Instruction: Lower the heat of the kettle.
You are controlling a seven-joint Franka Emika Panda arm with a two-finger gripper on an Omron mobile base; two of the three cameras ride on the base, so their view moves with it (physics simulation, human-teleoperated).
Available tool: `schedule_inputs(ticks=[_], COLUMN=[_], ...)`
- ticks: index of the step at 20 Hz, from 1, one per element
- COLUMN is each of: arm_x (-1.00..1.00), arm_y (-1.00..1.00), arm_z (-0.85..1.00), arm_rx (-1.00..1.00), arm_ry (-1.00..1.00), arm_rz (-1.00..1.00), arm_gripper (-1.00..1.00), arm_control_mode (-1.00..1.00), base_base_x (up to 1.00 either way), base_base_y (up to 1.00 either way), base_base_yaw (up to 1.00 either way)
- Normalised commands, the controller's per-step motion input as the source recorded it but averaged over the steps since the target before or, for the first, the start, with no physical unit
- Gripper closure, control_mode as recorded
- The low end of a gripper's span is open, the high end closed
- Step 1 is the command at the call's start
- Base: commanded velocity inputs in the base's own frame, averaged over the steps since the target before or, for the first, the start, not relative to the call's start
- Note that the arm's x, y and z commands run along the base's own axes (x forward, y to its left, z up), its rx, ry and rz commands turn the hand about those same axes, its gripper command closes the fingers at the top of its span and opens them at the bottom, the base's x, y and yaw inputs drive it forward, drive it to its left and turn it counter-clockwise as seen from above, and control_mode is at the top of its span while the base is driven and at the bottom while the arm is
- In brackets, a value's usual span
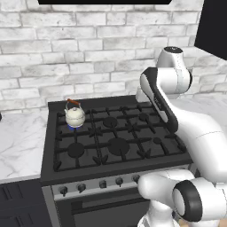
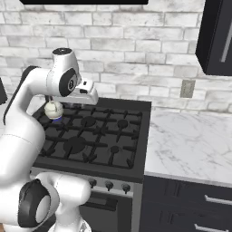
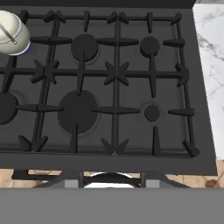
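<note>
1. The kettle [image 1: 75,116] stood upright on the stove's [image 1: 48,173] back-left burner, at mid-left of the left base view, a blue flame under it.
2. A row of knobs [image 1: 81,187] ran along the stove front, lower centre of that view.
3. The gripper [image 3: 111,181], at the bottom centre of the hand view, was open and held nothing, high over the grates.
4. A marble surface [image 2: 190,140] lay right of the stove in the right base view.
</note>
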Motion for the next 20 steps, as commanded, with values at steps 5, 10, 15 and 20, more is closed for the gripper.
schedule_inputs(ticks=[5, 10, 15, 20], arm_x=[-0.44, -0.77, -0.4, -0.11], arm_y=[0.06, 0.35, 0.77, 0.85], arm_z=[-0.04, -0.25, -0.25, -0.34], arm_rx=[0.0, 0.0, -0.15, -0.34], arm_ry=[-0.09, -0.22, -0.02, 0.0], arm_rz=[0.03, 0.1, 0.2, 0.36], arm_gripper=[-1.0, -1.0, -1.0, -1.0], arm_control_mode=[-1.0, -1.0, -1.0, -1.0], base_base_x=[0.0, 0.0, 0.0, 0.0], base_base_y=[0.0, 0.0, 0.0, 0.0], base_base_yaw=[0.0, 0.0, 0.0, 0.0])
